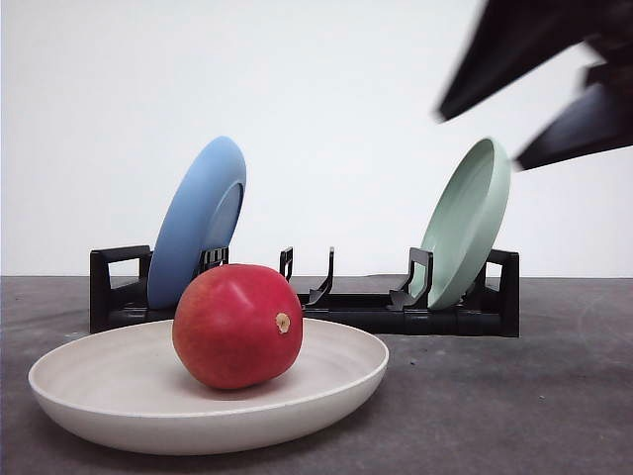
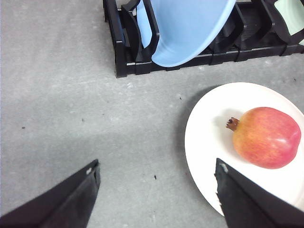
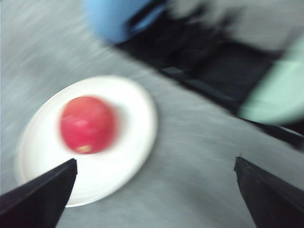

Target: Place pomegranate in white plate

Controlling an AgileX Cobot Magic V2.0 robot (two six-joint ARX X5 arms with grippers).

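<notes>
The pomegranate (image 1: 237,325) rests in the white plate (image 1: 119,396); task looks done, both pincers spread apart, empty

You have bare tabletop (image 1: 554,396) at lower right; the black rack (image 1: 396,315) with its blue plate (image 1: 198,223) and green plate (image 1: 465,223) blocks the middle of the frame.

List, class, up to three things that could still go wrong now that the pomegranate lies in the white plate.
1. The pomegranate is round and rests off-centre in the shallow white plate; a nudge could roll it over the low rim.
2. The right gripper is blurred, so moving fast, close above the green plate, which stands on edge in the rack; a clip could topple it.
3. The left gripper hangs open beside the white plate and could bump it.
</notes>
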